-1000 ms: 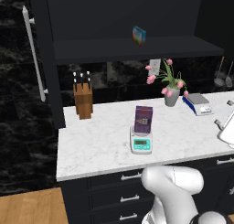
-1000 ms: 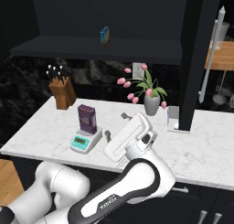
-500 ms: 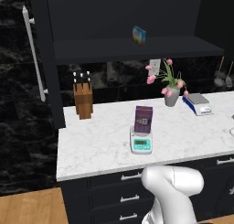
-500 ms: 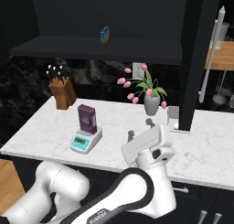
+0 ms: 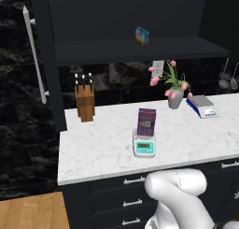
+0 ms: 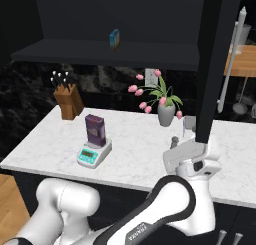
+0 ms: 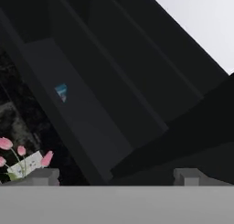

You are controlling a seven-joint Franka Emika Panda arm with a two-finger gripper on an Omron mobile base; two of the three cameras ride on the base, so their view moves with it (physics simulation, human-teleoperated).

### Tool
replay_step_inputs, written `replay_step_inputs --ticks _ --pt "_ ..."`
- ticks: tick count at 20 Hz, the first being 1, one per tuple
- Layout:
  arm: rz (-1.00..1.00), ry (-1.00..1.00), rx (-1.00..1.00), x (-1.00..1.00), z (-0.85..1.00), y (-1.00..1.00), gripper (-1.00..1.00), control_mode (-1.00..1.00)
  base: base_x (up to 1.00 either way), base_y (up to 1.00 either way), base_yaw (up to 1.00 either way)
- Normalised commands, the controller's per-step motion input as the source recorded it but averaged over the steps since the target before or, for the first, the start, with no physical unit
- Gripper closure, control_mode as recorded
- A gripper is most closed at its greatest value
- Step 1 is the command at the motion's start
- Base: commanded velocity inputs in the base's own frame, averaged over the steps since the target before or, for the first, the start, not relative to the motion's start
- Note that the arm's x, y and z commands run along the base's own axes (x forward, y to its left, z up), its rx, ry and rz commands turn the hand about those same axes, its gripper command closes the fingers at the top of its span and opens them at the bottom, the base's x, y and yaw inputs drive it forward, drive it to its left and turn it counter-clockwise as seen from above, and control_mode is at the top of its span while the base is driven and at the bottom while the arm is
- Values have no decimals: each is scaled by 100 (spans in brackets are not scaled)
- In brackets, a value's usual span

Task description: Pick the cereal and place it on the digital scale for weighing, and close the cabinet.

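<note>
With the cereal (image 5: 146, 122) already set upright on the digital scale (image 5: 144, 146), the stiff, heavy-looking cabinet (image 6: 217, 64) door at right is best pushed flat by the spread gripper (image 7: 116, 176).

"FRANKA" lettering on the white arm's (image 6: 165, 214) lower link, partly legible, scale display (image 5: 144, 145) digits too small to read

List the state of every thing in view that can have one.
cereal: upright on the scale
digital scale: loaded, on the counter
cabinet: both doors open
end effector: open, empty, beside the right door
light-blue box: on the cabinet shelf
</note>
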Motion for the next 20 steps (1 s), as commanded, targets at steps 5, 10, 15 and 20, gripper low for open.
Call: replay_step_inputs --ticks 5,10,15,20 --pt "0 0 -7 0 2 -79 -100 -100 0 0 0" --pt "1 -7 -5 0 14 -56 -100 -100 0 0 0" --pt "11 -16 0 -40 54 -28 -100 -100 0 0 0" --pt "19 -30 -1 -17 84 7 -100 -100 0 0 0"
